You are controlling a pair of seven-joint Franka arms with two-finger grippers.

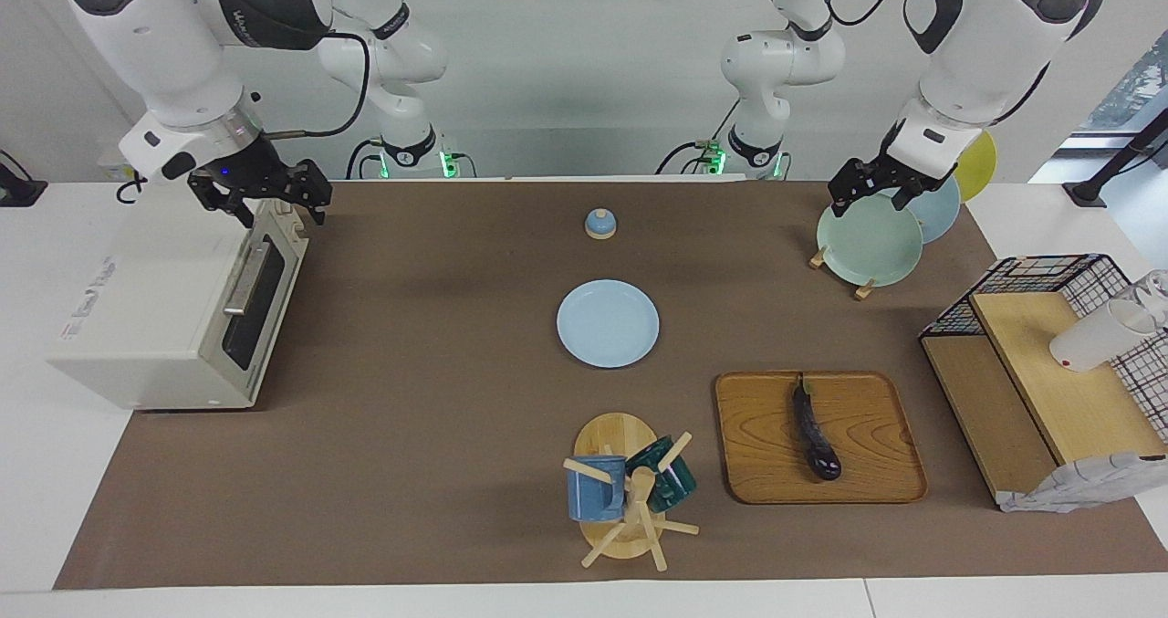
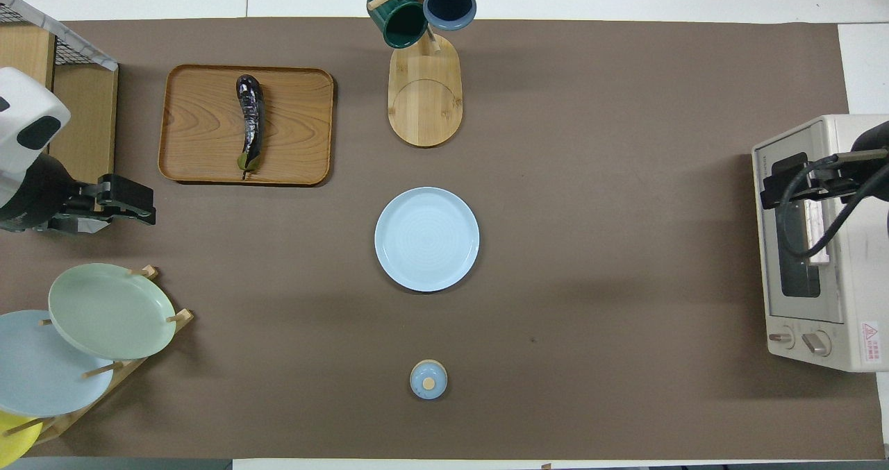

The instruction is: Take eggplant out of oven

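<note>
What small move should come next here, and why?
Probably just draw the right claw up and away from the oven. The eggplant already lies on the wooden tray, the oven door is shut, and both claws are open and empty: the right over the oven's top front edge, the left claw near the plate rack. Nothing seems left to grasp.

I watch through two high, distant cameras. One sits across the table (image 1: 456, 399), facing my robots. The other hangs above their end, looking forward and steeply down. Both cover the whole brown mat (image 2: 590, 248), half a turn apart, oven (image 1: 164, 317) to tray (image 2: 201, 123).
</note>
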